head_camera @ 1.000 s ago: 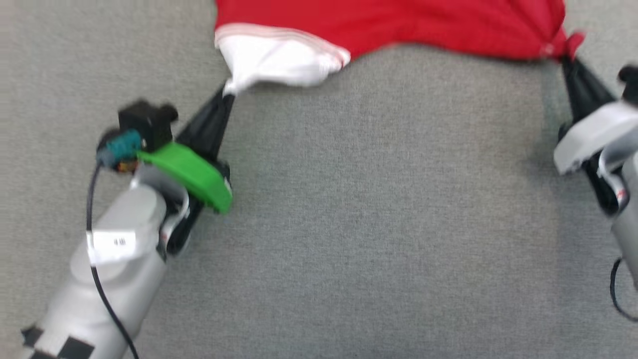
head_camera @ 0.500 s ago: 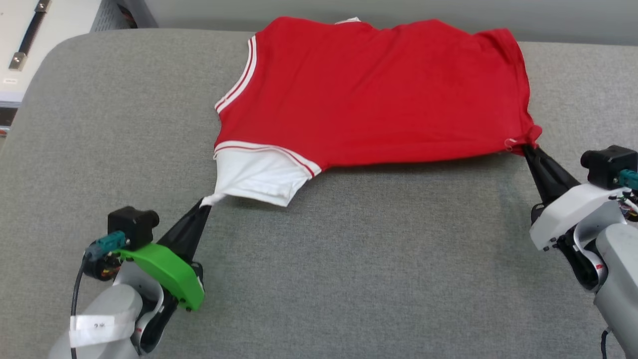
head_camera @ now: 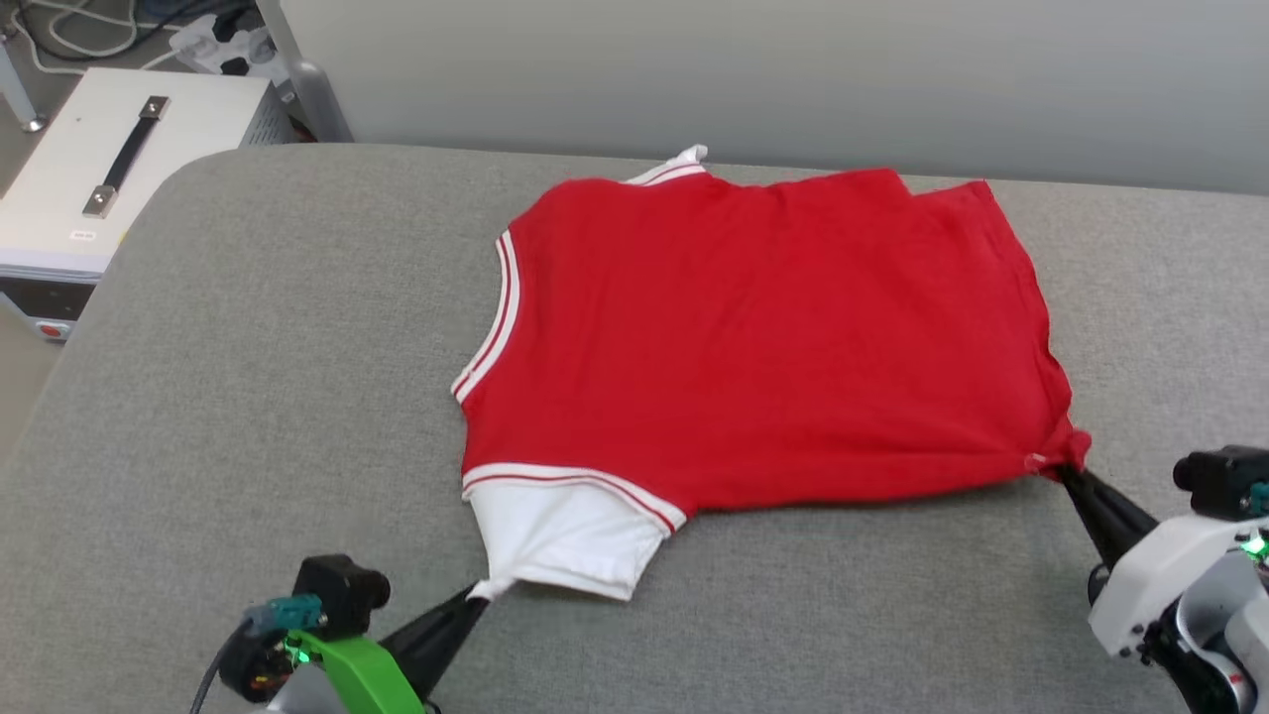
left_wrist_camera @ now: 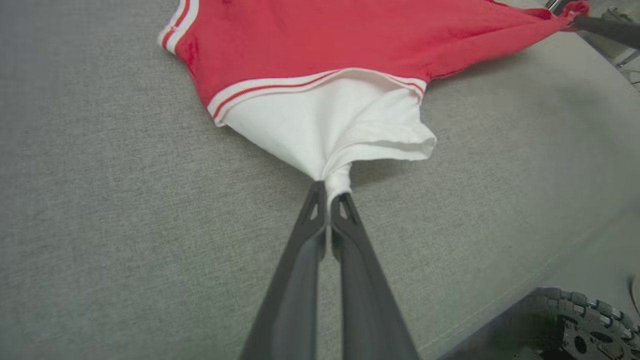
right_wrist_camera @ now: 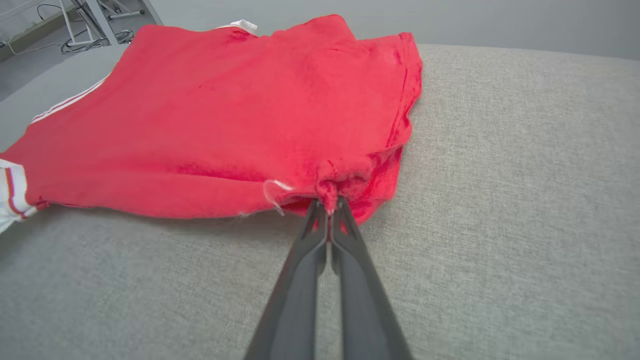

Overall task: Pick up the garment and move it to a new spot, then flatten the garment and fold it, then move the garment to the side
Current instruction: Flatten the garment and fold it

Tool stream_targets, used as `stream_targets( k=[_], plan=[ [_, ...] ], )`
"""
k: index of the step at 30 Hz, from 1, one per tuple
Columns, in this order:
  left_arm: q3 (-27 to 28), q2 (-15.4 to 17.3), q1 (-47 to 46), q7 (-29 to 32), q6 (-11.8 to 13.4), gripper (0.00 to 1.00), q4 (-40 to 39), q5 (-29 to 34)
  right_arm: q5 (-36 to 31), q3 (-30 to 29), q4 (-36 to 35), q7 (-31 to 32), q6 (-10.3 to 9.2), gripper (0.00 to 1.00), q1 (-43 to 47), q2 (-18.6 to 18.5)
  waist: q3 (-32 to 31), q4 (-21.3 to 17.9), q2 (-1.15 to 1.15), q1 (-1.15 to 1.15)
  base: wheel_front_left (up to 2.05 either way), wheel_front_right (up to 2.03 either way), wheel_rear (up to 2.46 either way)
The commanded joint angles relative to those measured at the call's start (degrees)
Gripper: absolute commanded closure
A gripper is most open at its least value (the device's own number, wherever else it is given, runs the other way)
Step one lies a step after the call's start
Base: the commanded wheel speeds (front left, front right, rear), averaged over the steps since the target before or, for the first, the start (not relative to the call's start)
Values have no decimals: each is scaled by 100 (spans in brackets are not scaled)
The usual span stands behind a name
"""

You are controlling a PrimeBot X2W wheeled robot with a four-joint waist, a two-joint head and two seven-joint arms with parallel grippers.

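Note:
The garment (head_camera: pixel 753 327) lies spread on the grey table (head_camera: pixel 248 327), plain red side up, its print hidden. A white sleeve (head_camera: pixel 560 535) with striped trim points toward me. My left gripper (head_camera: pixel 483 595) is shut on the sleeve's hem, with the white cloth bunched at the tips of my left gripper (left_wrist_camera: pixel 330 189). My right gripper (head_camera: pixel 1069 474) is shut on the garment's red bottom corner at the lower right, where red cloth gathers into a knot at the tips of my right gripper (right_wrist_camera: pixel 328 202). A second sleeve's trim (head_camera: pixel 684 164) peeks out at the far edge.
A white box with a black handle (head_camera: pixel 109 178) stands off the table's left corner, with cables on the floor behind it (head_camera: pixel 149 25). A grey wall runs along the table's far side. Bare grey cloth surrounds the garment (left_wrist_camera: pixel 375 35) on all sides but the far one.
The head camera has tilted up, so the picture shifted downward. Both grippers stayed shut on the sleeve and the corner, and the garment has been dragged toward me over the table.

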Motion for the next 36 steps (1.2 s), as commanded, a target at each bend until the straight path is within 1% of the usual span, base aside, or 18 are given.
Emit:
stream_targets(
  k=[1,3,6,10,13,18,23,26,29,36],
  plan=[
    [-41,108,142,46,24,100,-118,-126,113,34,-109,64,-11,100,210,-70,-185,-21,0,1,0,0,0],
    [-171,252,259,172,24,100,-370,-302,272,97,-300,208,-11,100,479,-179,-290,-36,0,1,0,0,0],
    [-224,471,430,216,24,100,-662,-479,552,115,-544,476,-11,100,890,-359,-404,-67,0,1,0,0,0],
    [-196,632,648,162,27,100,-864,-621,808,45,-811,679,-11,100,1373,-523,-502,-106,0,1,0,0,0],
    [-309,706,815,234,26,100,-990,-724,1004,-27,-1056,811,-11,100,1720,-582,-557,-134,0,1,0,0,0],
    [-525,895,1111,406,25,100,-1309,-1021,1087,-142,-1447,1043,-11,100,2172,-766,-602,-196,0,1,0,0,0],
    [-647,1181,1249,509,25,100,-1676,-1252,1148,-456,-1874,1184,-11,100,2619,-952,-546,-209,0,1,0,0,0],
    [-555,1241,1155,366,25,100,-1735,-1221,1143,-699,-2098,1201,-11,100,2786,-997,-493,-206,0,1,0,0,0],
    [-397,1259,921,196,28,100,-1683,-1060,1091,-921,-2358,1223,-11,100,2841,-1006,-433,-215,0,1,0,0,0],
    [-73,1134,244,70,78,100,-1543,-845,832,-1289,-2684,1421,-11,100,2647,-946,-237,-293,0,1,0,0,0]
  ],
)
